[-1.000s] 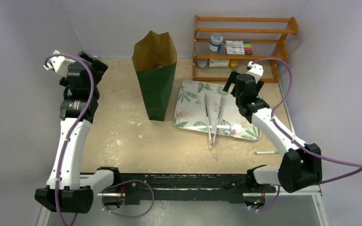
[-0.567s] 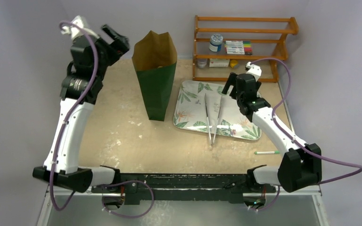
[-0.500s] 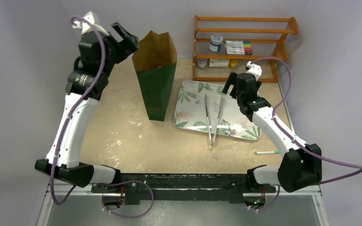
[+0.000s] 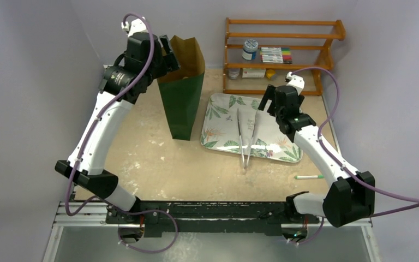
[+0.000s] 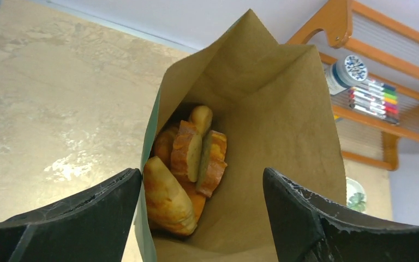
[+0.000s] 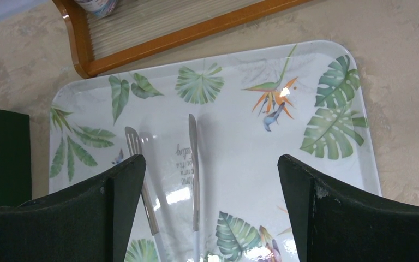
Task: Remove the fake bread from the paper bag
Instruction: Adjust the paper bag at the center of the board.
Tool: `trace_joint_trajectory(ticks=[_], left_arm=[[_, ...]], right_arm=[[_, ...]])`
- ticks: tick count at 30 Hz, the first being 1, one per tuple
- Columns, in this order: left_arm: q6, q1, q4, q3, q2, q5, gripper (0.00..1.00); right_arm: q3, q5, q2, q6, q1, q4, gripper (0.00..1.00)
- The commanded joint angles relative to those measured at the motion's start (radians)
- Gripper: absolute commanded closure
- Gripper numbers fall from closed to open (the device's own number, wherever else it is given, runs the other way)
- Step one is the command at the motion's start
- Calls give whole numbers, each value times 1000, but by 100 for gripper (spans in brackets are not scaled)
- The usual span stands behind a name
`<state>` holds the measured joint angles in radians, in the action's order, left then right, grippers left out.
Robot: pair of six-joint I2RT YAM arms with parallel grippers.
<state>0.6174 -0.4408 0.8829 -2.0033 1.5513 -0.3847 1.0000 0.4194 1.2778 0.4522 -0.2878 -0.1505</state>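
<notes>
The paper bag (image 4: 181, 106) stands upright behind the table's middle, dark green outside, its brown mouth open. Looking down into the paper bag (image 5: 283, 125) in the left wrist view, I see the fake bread (image 5: 188, 158): several orange and golden-tan pieces piled against the left wall. My left gripper (image 4: 168, 54) hovers at the bag's upper left rim, open and empty. In its own view the left gripper (image 5: 202, 177) straddles the bag's left edge, above the bread and not touching it. My right gripper (image 4: 265, 97) hangs open over the leaf-patterned tray.
The leaf-patterned tray (image 4: 223, 112) lies right of the bag with metal tongs (image 4: 247, 136) on it; the tongs (image 6: 193, 164) lie under the right gripper (image 6: 207, 164). A wooden shelf (image 4: 283, 54) with jars and markers stands behind. A pen (image 4: 308, 177) lies near the right arm.
My left arm has swung up and to the right from the table's far left to the bag's mouth, still open. The right arm has hardly moved.
</notes>
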Motion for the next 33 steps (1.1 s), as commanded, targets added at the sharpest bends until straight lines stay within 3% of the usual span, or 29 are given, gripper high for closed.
trace_joint_trajectory(ticks=[1, 9, 11, 14, 17, 26, 31, 33], left_arm=[[-50, -64, 78, -70, 34, -171, 20], [-32, -152, 239, -122, 147, -451, 33], [-27, -154, 262, -121, 167, -493, 40], [-22, -156, 279, -118, 184, -554, 60], [-24, -156, 305, -126, 199, -621, 100], [-76, -113, 331, -237, 225, -1087, 100], [-52, -5, 222, -185, 187, -1233, 100], [-125, 0, 69, -89, 136, -1287, 100]], right_arm=[[44, 3, -41, -13, -5, -7, 7], [49, -32, -39, -19, -5, -21, 7], [48, -40, -39, -21, -5, -18, 8], [50, -58, -33, -23, -4, -21, 9], [55, -74, -26, -23, -7, -32, 10], [93, -102, 3, -20, -22, -40, 13], [115, -105, 35, -20, -56, -45, 14], [118, -112, 52, -17, -66, -52, 15]])
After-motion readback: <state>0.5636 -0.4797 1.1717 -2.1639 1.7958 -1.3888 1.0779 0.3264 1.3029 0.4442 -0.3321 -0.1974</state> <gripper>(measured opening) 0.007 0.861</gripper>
